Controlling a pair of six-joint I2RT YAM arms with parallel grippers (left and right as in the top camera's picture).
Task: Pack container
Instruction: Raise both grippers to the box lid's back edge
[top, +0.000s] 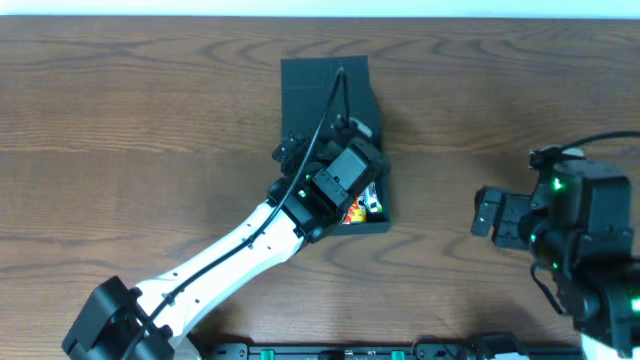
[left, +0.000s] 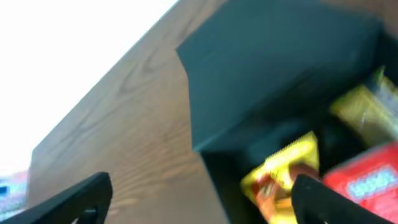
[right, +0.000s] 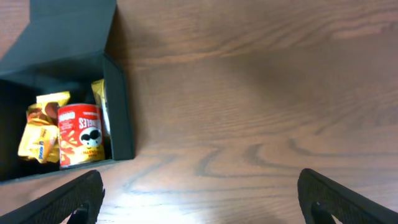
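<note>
**While the lid stands open, the packing looks close to finished**

Since no loose snack shows anywhere on the brown wood-grain bench (top: 120, 120), the filling seems done or nearly so. At the left, bare bench runs from the near edge to the far one, giving wide room on that side. The left tool (left: 202, 186) hovers over the far half of the dark teal-green rigid rectangular container (right: 121, 121). Its jaws are spread wide and empty; in the wrist view one finger shows against bench and the other against the box's inside. The container sits at mid-bench, toward the far side, with its hinged flap lid (top: 322, 80) open at the far end. Inside lie crinkled yellow snack packets (right: 38, 134) and a small red cylindrical can (right: 81, 134), touching each other and covering most of the visible floor. What remains, as I judge it, is folding the lid down, and the left arm lies over the opening and would need to clear first. The far bench edge runs near behind the lid, so little room lies there. To the right, open bench separates the box from the right tool (right: 200, 183), which hangs well apart, jaws spread with nothing between.
</note>
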